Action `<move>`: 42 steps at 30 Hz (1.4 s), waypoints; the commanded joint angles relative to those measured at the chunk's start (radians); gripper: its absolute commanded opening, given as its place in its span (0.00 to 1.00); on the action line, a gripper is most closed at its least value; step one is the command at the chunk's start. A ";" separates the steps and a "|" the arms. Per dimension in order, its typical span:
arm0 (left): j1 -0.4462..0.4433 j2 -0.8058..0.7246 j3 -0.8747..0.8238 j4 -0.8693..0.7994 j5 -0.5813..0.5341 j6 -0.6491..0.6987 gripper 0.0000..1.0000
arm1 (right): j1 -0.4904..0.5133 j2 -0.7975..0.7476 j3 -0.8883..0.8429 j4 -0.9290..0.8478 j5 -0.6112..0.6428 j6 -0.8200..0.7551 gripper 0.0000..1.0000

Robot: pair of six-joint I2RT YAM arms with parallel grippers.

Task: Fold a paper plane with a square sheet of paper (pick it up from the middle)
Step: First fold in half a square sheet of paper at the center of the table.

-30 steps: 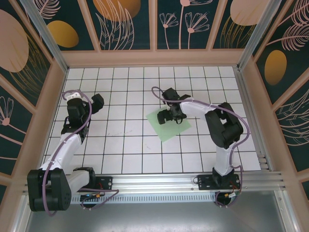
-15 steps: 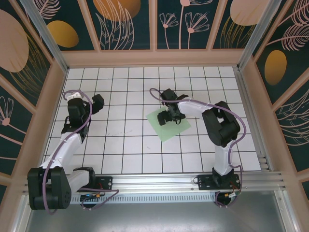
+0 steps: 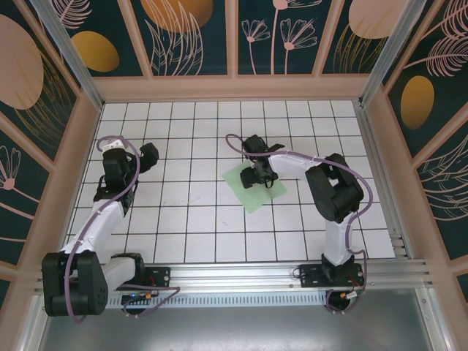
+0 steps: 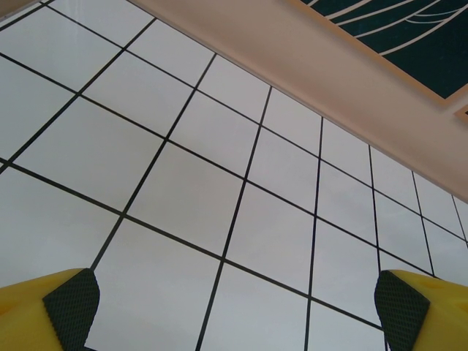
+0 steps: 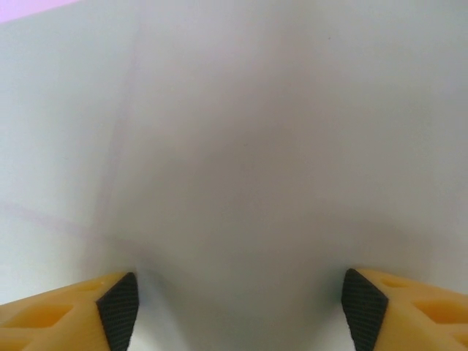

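Observation:
The square sheet of paper (image 3: 252,197), pale mint green, lies buckled on the white grid table right of centre, turned like a diamond. My right gripper (image 3: 257,178) points down onto its upper middle. In the right wrist view the sheet (image 5: 234,146) lies very close under the camera, and the right gripper (image 5: 241,311) has its black-padded fingertips (image 5: 121,307) apart on the paper, with nothing pinched between them. My left gripper (image 3: 148,156) hovers over bare tiles at the left, well away from the sheet. The left gripper (image 4: 235,311) stands wide open and holds nothing.
The table (image 3: 190,234) is a white grid with black lines, ringed by a pale wooden frame (image 3: 230,88) and patterned walls. A metal rail (image 3: 241,274) with both arm bases runs along the near edge. The back wall's foot (image 4: 351,95) shows in the left wrist view.
The right gripper's jaws have narrowed while it sits on the sheet. The left arm has not moved.

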 commanded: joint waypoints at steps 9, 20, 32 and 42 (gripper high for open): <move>0.005 0.051 0.009 0.002 0.215 -0.085 0.98 | -0.003 -0.128 -0.041 0.110 -0.268 0.153 0.42; -0.089 0.101 -0.086 0.144 0.453 -0.241 0.92 | -0.052 -0.281 -0.198 0.464 -0.601 0.428 0.35; -0.395 0.293 -0.160 0.490 0.418 -0.515 0.90 | -0.114 -0.219 -0.351 0.668 -0.669 0.621 0.35; -0.528 0.520 -0.173 0.875 0.432 -0.754 0.82 | -0.156 -0.217 -0.434 0.852 -0.793 0.755 0.35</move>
